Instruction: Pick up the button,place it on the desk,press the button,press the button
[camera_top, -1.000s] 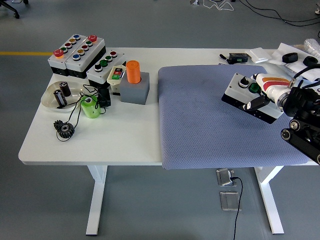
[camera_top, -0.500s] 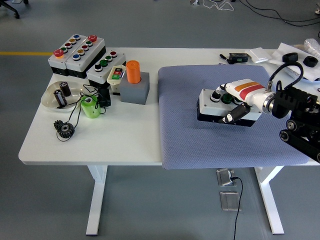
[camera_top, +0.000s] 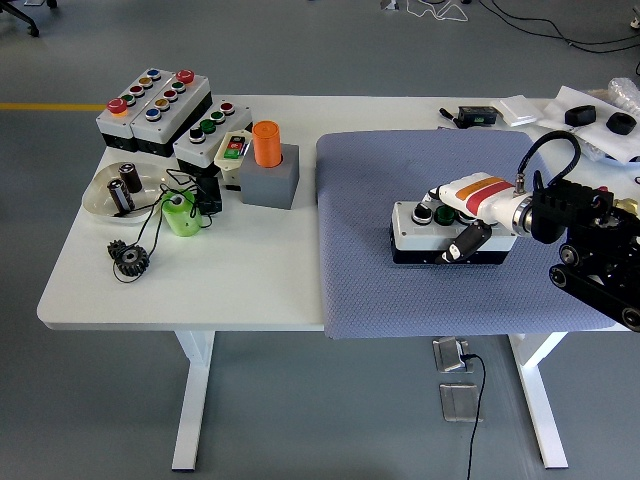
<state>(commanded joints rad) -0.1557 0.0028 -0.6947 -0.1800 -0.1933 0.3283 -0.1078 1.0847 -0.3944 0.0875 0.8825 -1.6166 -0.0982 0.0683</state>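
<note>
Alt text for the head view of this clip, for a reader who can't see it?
The robot's right hand grips a white button box just above a blue-grey mat on the right half of a white table. At far left sit more button boxes, an orange cylinder in a grey block and a dish.

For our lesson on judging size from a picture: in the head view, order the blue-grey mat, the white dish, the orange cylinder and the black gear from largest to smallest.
1. Blue-grey mat
2. White dish
3. Orange cylinder
4. Black gear
</note>
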